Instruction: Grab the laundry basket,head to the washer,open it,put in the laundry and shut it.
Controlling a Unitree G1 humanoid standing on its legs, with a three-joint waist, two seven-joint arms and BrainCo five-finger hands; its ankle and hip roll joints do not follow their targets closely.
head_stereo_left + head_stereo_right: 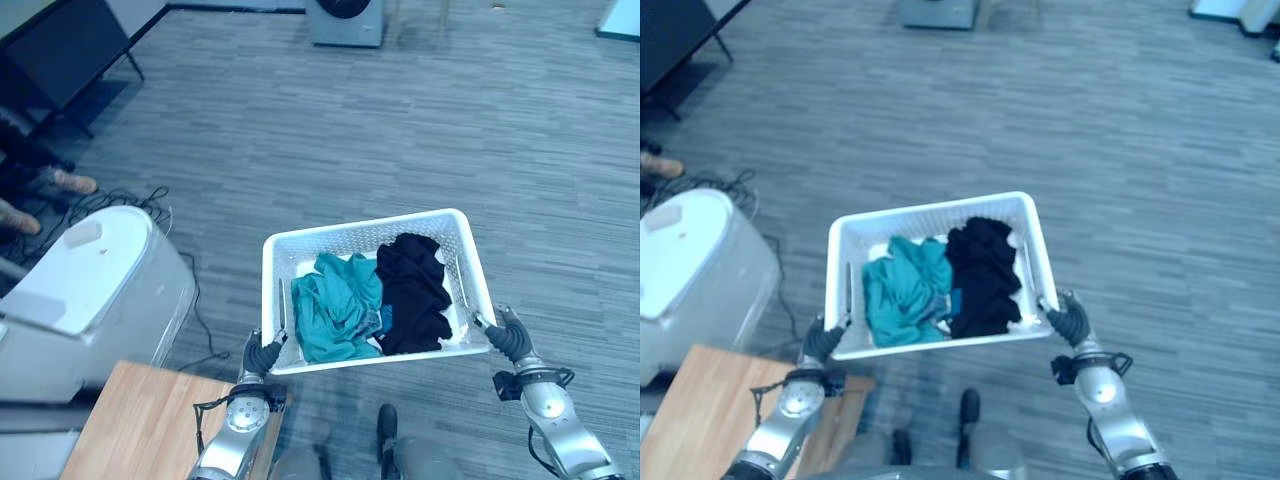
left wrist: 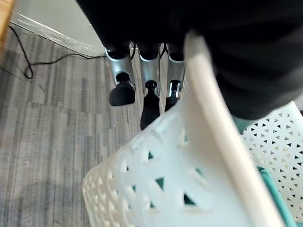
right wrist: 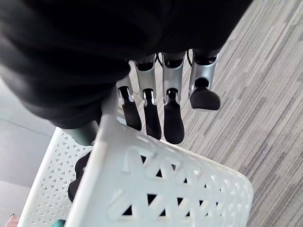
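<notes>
I carry a white perforated laundry basket [image 1: 365, 228] in front of me above the grey floor, one hand at each short end. Inside lie a teal garment [image 1: 335, 305] on the left and a black garment [image 1: 410, 290] on the right. My left hand [image 1: 262, 355] is at the basket's near left corner; its fingers [image 2: 150, 101] reach straight along the outer wall under the rim. My right hand [image 1: 508, 340] is at the near right corner, its fingers [image 3: 154, 113] likewise straight against the wall, thumb apart. The washer [image 1: 345, 20] stands far ahead.
A white rounded appliance [image 1: 90, 290] stands close on my left, with a wooden tabletop [image 1: 150, 420] just below it. Loose cables [image 1: 130, 200] and a person's shoes [image 1: 70, 182] lie further left, by a dark table [image 1: 60, 45]. Open floor stretches toward the washer.
</notes>
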